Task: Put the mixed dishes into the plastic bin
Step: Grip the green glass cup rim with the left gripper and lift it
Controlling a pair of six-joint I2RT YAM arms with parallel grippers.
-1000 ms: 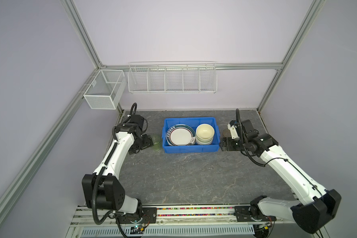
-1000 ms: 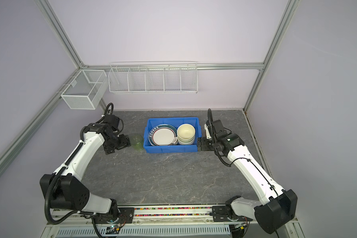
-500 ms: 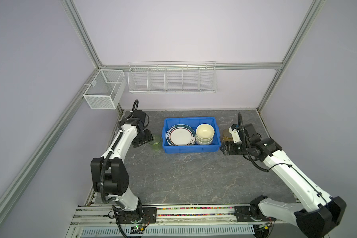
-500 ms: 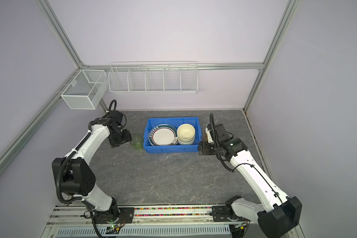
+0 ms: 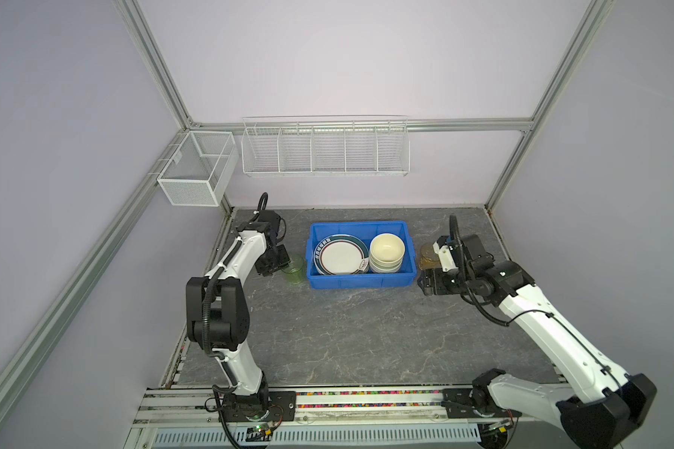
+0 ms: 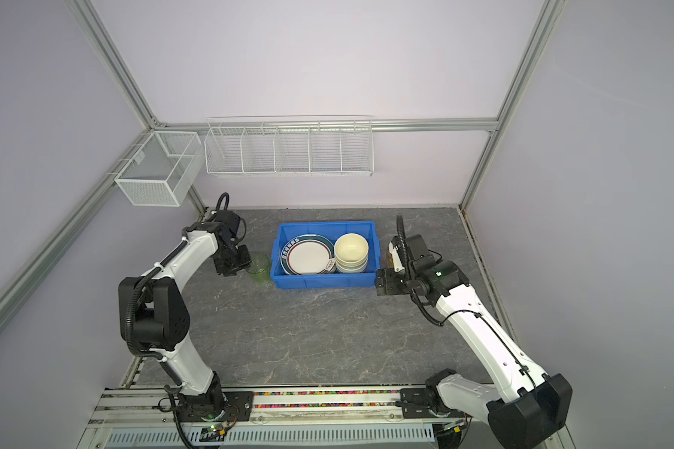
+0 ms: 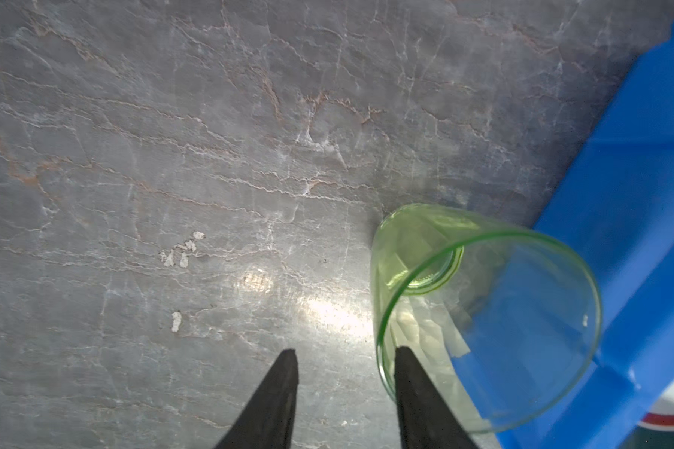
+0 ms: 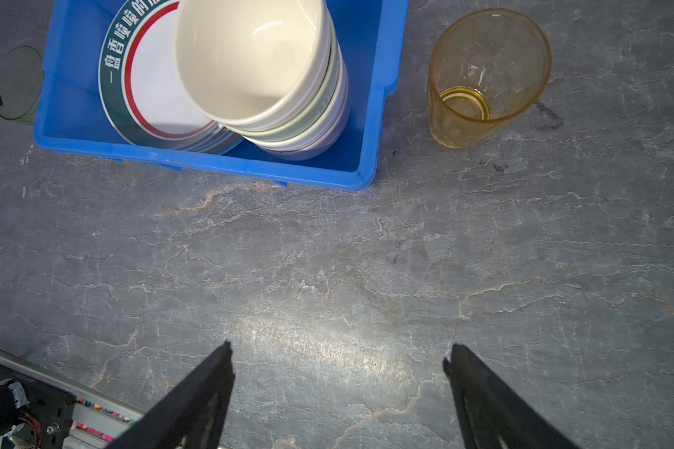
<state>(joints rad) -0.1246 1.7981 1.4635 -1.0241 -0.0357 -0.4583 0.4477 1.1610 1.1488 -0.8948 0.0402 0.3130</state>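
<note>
The left gripper has its fingers partly drawn together, with a clear gap remaining. They straddle the near wall of the green cup. One fingertip sits inside the rim, at or very close to the glass. The other stands outside, apart from the wall. No firm hold is evident. The cup stands mouth up on the grey table. Just beyond the cup from the fingers is the side wall of the blue bin.

In the bin, a white plate with a teal and red rim lies on top of other plates. A stack of bowls, cream one uppermost, stands beside it at its edge.

The right gripper has its fingers spread wide, with only bare table between them. The amber cup stands mouth up well ahead of the fingertips, more in line with the finger farther from the bin. It is near the bin's end wall, not touching it. The bin's corner lies ahead of the gap between the fingers
</note>
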